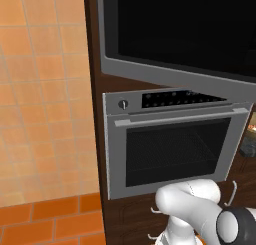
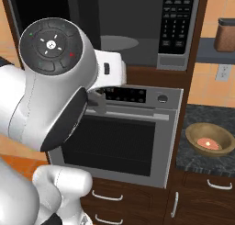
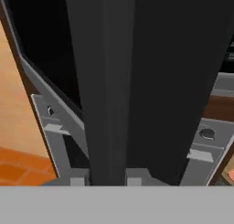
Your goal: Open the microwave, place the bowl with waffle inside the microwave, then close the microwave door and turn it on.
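1. Microwave door (image 1: 190,34) swung open over the oven (image 2: 119,137); cavity, turntable visible.
2. Gripper (image 3: 107,179) straddles door's dark edge; clamped or not, can't tell.
3. Door's stiff, hinged, prob. slick: hold edge.
4. Bowl (image 2: 209,139) waits on right counter (image 2: 193,162).

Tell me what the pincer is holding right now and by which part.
Cannot be told. The pincer sits at the edge of the open microwave door, tips either side, but a firm hold is unclear.
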